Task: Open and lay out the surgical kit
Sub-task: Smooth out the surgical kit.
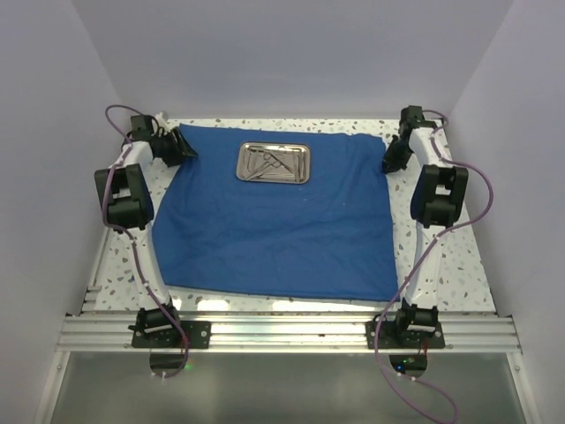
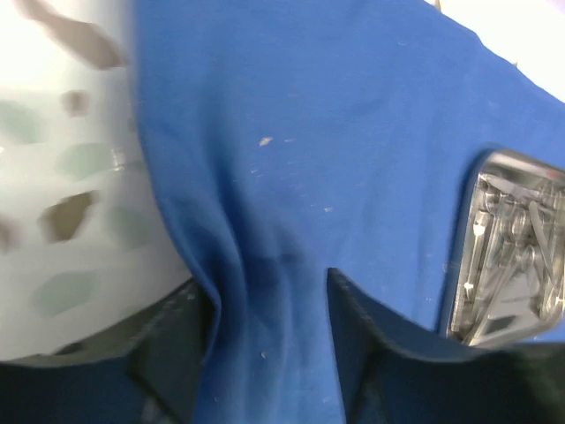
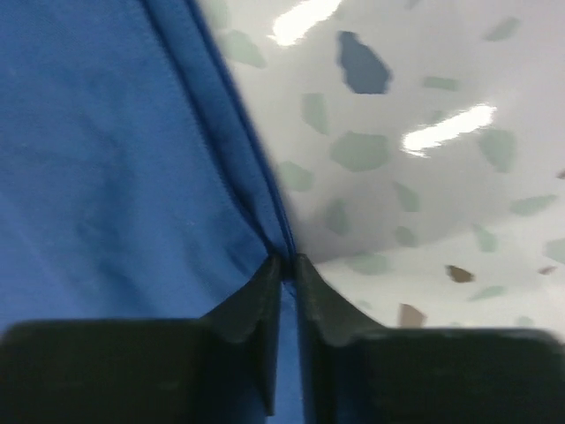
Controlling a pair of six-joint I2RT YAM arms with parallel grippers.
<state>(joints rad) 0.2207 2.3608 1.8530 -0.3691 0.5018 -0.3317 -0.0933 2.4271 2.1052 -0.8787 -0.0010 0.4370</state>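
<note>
The surgical kit's royal-blue cloth [image 1: 274, 230] lies spread flat over the speckled table. A small shiny steel tray [image 1: 301, 177] sits on it at the back centre, with several thin steel instruments [image 1: 265, 162] inside. My left gripper [image 1: 181, 147] is at the cloth's far left corner. In the left wrist view its jaws [image 2: 260, 283] stand apart with a raised fold of cloth [image 2: 256, 177] between them, and the tray [image 2: 468, 265] shows at the right. My right gripper [image 1: 391, 162] is at the far right corner, its jaws [image 3: 284, 261] pinched on the cloth's edge [image 3: 238, 150].
Bare speckled table [image 1: 459, 265] borders the cloth on the right and left. An aluminium rail [image 1: 282, 331] with both arm bases runs along the near edge. White walls close in the back and both sides.
</note>
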